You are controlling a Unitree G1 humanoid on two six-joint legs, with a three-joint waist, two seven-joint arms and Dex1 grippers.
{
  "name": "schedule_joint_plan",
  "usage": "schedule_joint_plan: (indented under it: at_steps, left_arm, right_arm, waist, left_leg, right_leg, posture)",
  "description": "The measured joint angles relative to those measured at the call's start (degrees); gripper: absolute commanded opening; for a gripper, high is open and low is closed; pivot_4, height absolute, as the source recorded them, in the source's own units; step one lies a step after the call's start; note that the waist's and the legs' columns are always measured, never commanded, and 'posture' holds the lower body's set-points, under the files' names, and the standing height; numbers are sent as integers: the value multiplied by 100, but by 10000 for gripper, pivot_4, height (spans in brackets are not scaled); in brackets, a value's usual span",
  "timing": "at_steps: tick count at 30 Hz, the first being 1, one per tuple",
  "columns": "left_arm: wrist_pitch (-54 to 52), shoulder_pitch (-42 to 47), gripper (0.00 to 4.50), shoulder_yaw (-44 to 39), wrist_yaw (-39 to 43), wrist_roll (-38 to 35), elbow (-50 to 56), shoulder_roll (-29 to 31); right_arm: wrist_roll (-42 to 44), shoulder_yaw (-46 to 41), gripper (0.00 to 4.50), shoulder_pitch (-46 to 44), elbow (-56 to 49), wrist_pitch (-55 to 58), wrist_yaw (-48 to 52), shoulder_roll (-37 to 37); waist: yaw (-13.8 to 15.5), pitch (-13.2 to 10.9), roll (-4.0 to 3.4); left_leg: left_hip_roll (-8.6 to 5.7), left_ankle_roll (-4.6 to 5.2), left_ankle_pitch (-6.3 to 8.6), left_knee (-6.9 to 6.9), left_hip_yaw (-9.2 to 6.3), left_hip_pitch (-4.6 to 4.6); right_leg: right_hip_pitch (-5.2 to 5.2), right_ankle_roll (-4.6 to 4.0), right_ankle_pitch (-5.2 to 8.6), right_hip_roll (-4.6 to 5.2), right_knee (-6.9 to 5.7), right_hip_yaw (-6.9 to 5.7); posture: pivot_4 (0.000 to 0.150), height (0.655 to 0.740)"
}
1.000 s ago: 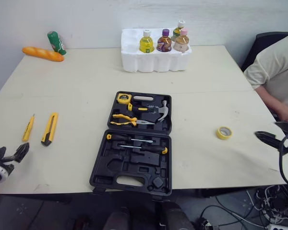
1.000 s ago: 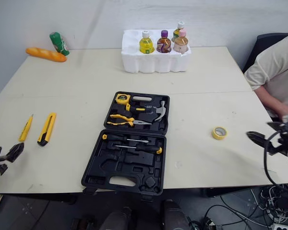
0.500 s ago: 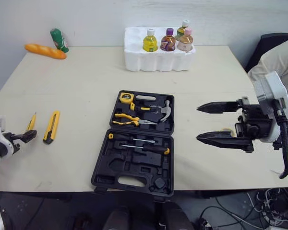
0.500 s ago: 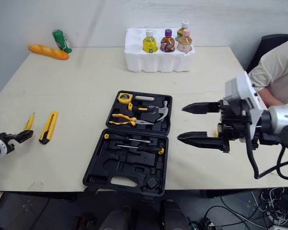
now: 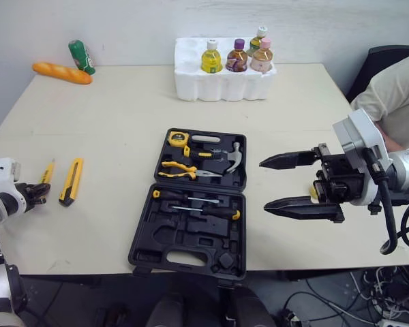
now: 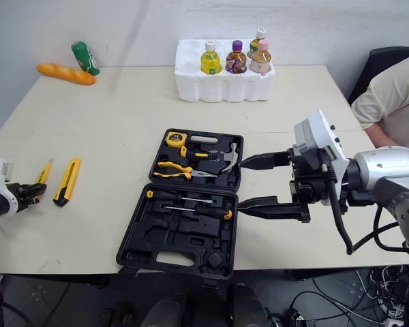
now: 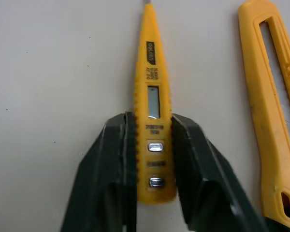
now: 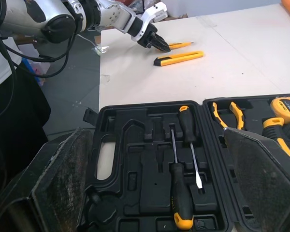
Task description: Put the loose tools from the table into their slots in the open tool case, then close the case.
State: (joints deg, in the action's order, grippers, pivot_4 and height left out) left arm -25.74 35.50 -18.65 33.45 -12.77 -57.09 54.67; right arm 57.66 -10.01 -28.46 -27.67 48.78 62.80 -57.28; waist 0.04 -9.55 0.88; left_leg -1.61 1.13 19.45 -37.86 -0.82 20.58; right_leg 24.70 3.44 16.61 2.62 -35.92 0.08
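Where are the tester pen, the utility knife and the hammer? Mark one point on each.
tester pen [image 7: 153, 102]: left wrist view, the small window on its yellow body.
utility knife [image 5: 71, 181]: left eye view, the middle of its yellow handle.
hammer [image 5: 232, 159]: left eye view, its steel head.

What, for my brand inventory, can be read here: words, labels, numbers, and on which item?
Nothing reads clearly.
Yellow tester pen: black label and small print above the buttons, too blurred to read.
Tape measure: face label too small.
Bottles: labels too small.
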Motion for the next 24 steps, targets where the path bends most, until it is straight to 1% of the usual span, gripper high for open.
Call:
schedule_joint_plan:
  at_steps: [4,6,8,12,15,17,18,21,24]
  left_arm:
    - [156,-133,5440,31,100,66,100,98]
    - [260,-460,5440,74,488,71,750,310]
    - [272,-718,5440,74,867,28,1471,513]
    - [-97,-1413,5440,123,2090,-562,3905,796]
    - [-285,-1695,5440,591,2935,-884,5346,963]
    - [-307,-1659,5440,1028,3368,-967,5892,974]
    - [-286,-1504,5440,1371,3623,-947,6080,969]
    - [5,-851,5440,2196,4191,-674,6209,918]
    - [288,-356,5440,2678,4561,-399,6099,800]
  right_arm:
    - [-24,-1,45000,36,-4,-12,-3,-4]
    - [-54,-27,45000,107,20,-11,-38,-12]
    - [-69,-47,45000,149,48,-11,-70,-13]
    - [-20,-175,45000,385,-14,17,-171,-18]
    - [11,-203,45000,700,-230,13,-242,-17]
    - [-43,-216,45000,927,-356,-5,-288,-18]
    - [-121,-226,45000,1087,-442,-38,-326,-25]
    - [-451,-209,45000,1516,-645,-198,-393,-49]
    - [-685,-155,45000,1643,-710,-287,-495,-45]
  waist:
    - [-17,-2,4]
    - [-33,-10,20]
    - [-18,-10,20]
    - [10,-14,9]
    - [8,-22,-6]
    - [4,-29,-17]
    - [3,-32,-20]
    - [3,-33,-22]
    - [-41,-36,-28]
  left_leg:
    - [0,0,0,0,0,1]
    - [2,-2,0,1,-1,10]
    - [1,-2,0,0,0,14]
    - [2,1,0,0,-1,31]
    - [7,0,-6,0,-1,51]
    - [7,2,-8,-1,-1,54]
    - [7,2,-8,-5,-1,54]
    - [9,2,-11,-10,-2,53]
    - [9,2,-11,-13,8,50]
  right_leg:
    - [2,0,0,0,-1,0]
    - [12,0,0,0,-1,0]
    - [13,0,0,2,5,1]
    - [8,-1,0,17,19,1]
    - [12,-1,0,19,29,2]
    - [14,0,0,18,29,2]
    - [14,0,0,16,26,1]
    - [14,1,0,11,15,-1]
    - [18,3,-1,4,5,9]
  posture:
    - [1500,7367]
    - [1500,7367]
    - [1500,7367]
    - [1500,7367]
    - [1500,7367]
    - [1500,7367]
    - [1500,7367]
    - [1500,7367]
    - [1500,7367]
